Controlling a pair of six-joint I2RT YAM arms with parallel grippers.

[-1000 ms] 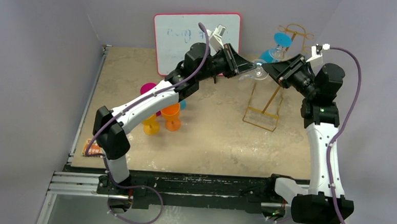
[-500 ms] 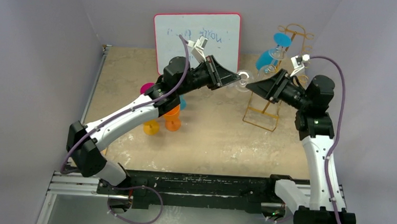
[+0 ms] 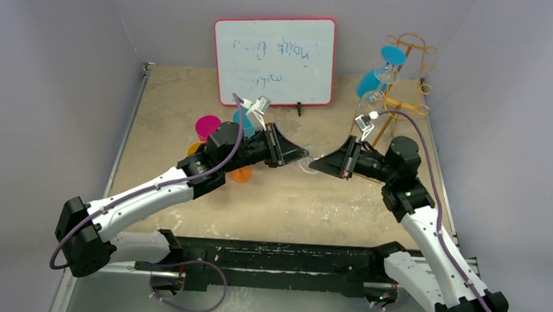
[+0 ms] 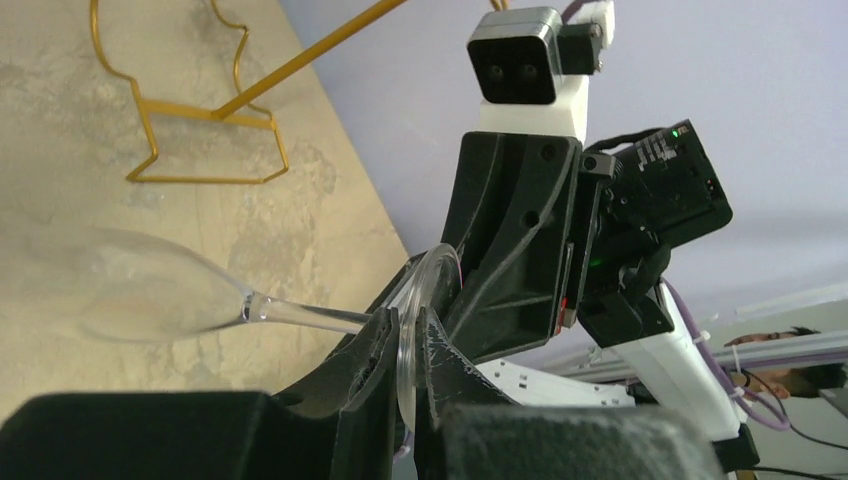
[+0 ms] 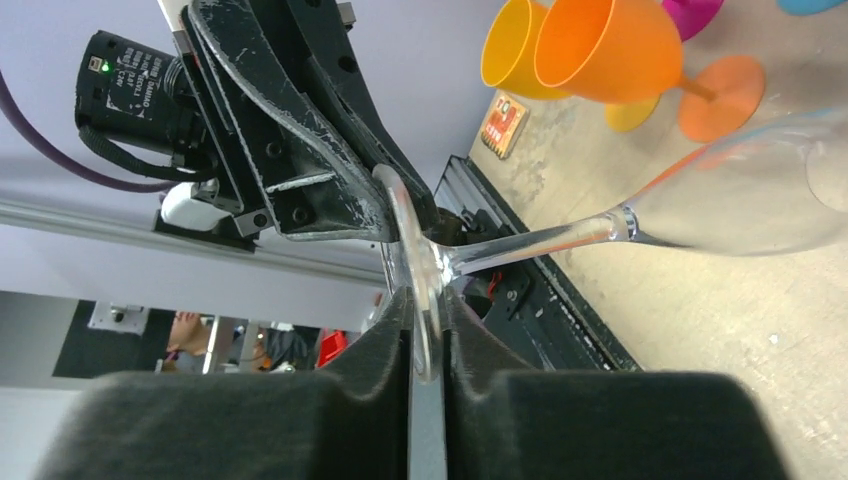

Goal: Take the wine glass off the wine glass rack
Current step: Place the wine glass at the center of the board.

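Note:
A clear wine glass hangs upside down in the air over the middle of the table, away from the gold wire wine glass rack at the back right. My left gripper is shut on the rim of its round foot. Its bowl points down at the table. My right gripper faces the left one and is shut on the same foot from the other side. The stem and bowl stick out below. The rack's wire base stands on the table behind.
A blue glass hangs upside down on the rack. A red-framed whiteboard leans on the back wall. Pink, orange and yellow plastic goblets stand left of centre. A small orange packet lies near the front left edge.
Both arms have come down and nearer, carrying the clear glass from beside the rack to mid-table. The right jaws opened and then closed on the foot.

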